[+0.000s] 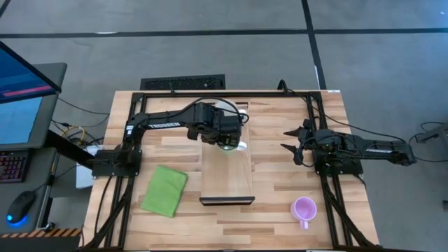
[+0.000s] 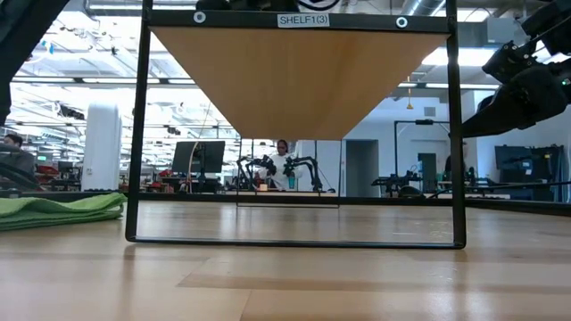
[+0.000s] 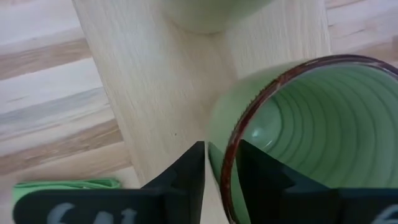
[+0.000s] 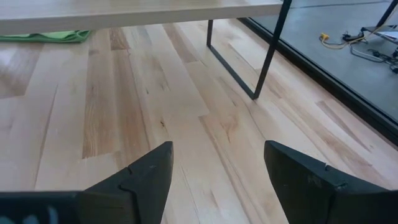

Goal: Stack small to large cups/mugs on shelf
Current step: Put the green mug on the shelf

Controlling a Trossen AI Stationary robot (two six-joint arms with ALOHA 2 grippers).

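A light green mug (image 3: 298,124) with a brown rim sits over the far part of the shelf (image 1: 226,182); its base is hidden. My left gripper (image 3: 221,149) points down at it. One finger (image 3: 186,174) stands outside the mug's wall and the other (image 3: 258,174) inside. A thin sliver of board shows beside the outer finger, so the gripper looks open. A pale mug (image 3: 205,9) stands on the board close beside the green one. The purple mug (image 1: 304,208) stands on the table at the near right. My right gripper (image 4: 217,168) waits open at the table's right.
A folded green cloth (image 1: 165,190) lies on the table left of the shelf. The near half of the shelf board is bare. The low view sees the shelf (image 2: 299,71) only from beneath, with its dark frame legs. The right arm (image 1: 350,147) lies along the table's right side.
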